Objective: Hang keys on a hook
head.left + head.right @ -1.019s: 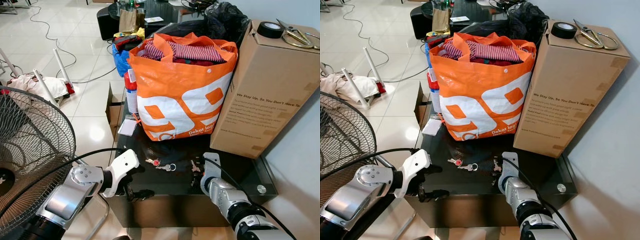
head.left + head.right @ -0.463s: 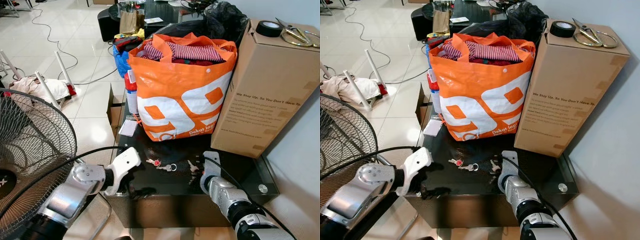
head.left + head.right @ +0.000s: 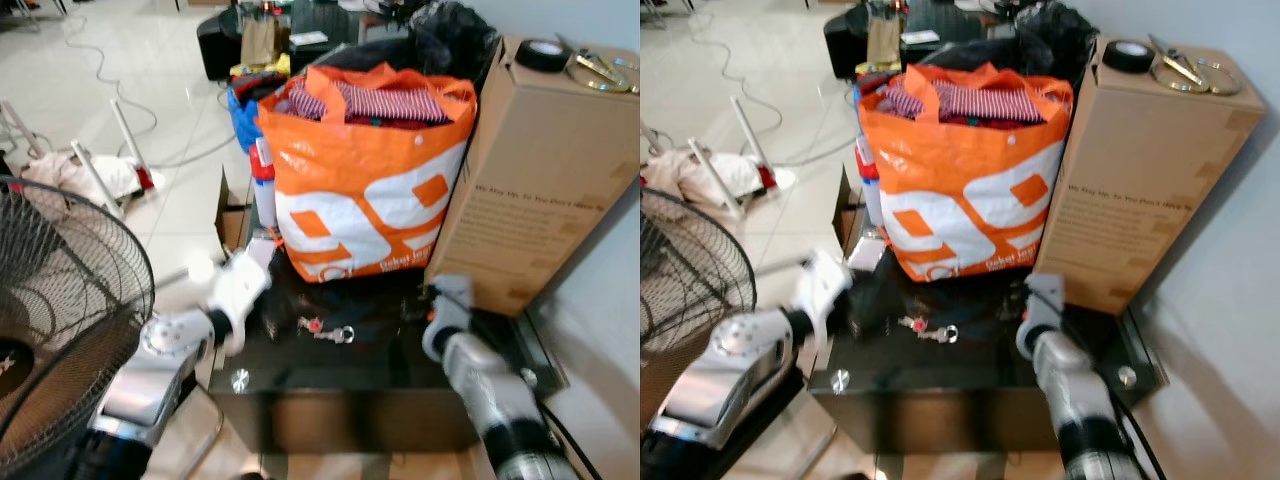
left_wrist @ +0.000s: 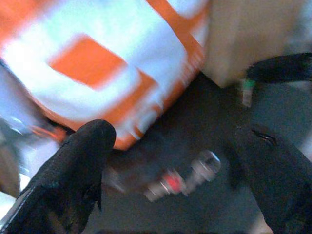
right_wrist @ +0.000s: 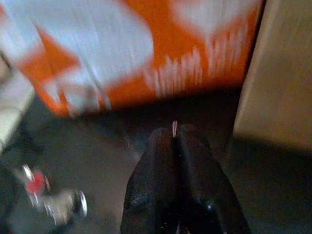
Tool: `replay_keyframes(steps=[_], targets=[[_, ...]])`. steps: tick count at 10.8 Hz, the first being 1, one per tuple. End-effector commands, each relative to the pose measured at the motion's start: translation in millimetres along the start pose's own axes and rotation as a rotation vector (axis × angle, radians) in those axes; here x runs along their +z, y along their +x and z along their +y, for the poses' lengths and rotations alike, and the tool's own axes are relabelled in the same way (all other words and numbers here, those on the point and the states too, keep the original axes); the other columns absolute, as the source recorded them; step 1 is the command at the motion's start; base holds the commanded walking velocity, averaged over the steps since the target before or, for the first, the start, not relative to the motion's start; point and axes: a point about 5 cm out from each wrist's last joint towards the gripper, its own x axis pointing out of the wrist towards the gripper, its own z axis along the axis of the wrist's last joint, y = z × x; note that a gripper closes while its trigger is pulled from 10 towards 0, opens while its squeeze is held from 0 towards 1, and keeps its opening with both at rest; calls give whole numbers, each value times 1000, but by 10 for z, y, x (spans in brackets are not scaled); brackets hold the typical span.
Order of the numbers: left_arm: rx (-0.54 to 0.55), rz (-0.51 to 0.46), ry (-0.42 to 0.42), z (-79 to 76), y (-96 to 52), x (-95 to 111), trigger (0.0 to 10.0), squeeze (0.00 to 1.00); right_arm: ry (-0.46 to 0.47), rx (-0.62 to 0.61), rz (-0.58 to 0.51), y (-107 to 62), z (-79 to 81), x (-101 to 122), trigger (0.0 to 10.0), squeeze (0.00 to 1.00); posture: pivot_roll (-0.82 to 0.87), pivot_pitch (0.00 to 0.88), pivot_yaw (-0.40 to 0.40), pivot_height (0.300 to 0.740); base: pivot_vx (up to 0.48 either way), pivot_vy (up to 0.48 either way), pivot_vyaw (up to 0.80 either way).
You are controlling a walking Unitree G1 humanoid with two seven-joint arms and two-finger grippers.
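Observation:
A bunch of keys [image 3: 325,329] with a red tag lies on the black glass table [image 3: 340,385], in front of the orange bag. My left gripper [image 4: 174,134] hovers open just left of the bunch, and the keys [image 4: 183,179] show between its wide-apart fingers. My right gripper [image 5: 174,131] hangs over the table's right part, near the cardboard box, fingers pressed together. A thin pale sliver that looks like a small key pokes out at its tips. The red-tagged keys [image 5: 48,197] lie off to its left. All views are blurred.
A full orange shopping bag [image 3: 365,190] stands at the table's back. A tall cardboard box [image 3: 540,170] with a tape roll and scissors on top is at the right. A floor fan [image 3: 60,320] is close on the left. Cables and white legs lie on the tiled floor.
Both arms have risen and reached forward over the table. The left gripper now sits beside the red-tagged keys; the right gripper has lifted toward the box. The view has shifted and blurred.

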Motion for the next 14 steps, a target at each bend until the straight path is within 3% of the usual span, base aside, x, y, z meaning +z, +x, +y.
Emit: replay_keyframes(steps=[1,3,4,6,7,8,12,14], targets=[[88,-39,6,43,-43,84,10000,0,7,5,-131,-69,53,246,0,0,-69,0,-3,740,0,0,0],[161,-80,3,20,-59,145,10000,0,-22,14,-264,-241,128,356,0,0,-63,0,-8,740,0,0,0],[199,-94,-18,12,-43,160,10000,0,12,-30,-311,-301,131,401,0,0,-62,0,-5,740,0,0,0],[227,-94,-33,9,-45,154,10000,0,48,-44,-327,-317,151,443,0,0,-60,0,-1,740,0,0,0],[251,-94,-42,26,-56,148,10000,0,80,-33,-323,-315,169,468,1216,0,-50,0,-6,740,0,0,0],[269,-93,-49,32,-64,140,10000,0,99,-31,-329,-310,176,484,10000,0,-45,0,-9,740,0,0,0],[296,-93,-58,14,-85,138,10000,0,95,-74,-306,-300,165,494,10000,0,-27,0,-18,740,0,0,0],[323,-105,-46,43,-114,158,10000,0,-16,-95,-306,-274,179,525,10000,0,-31,0,-14,740,0,0,0]])
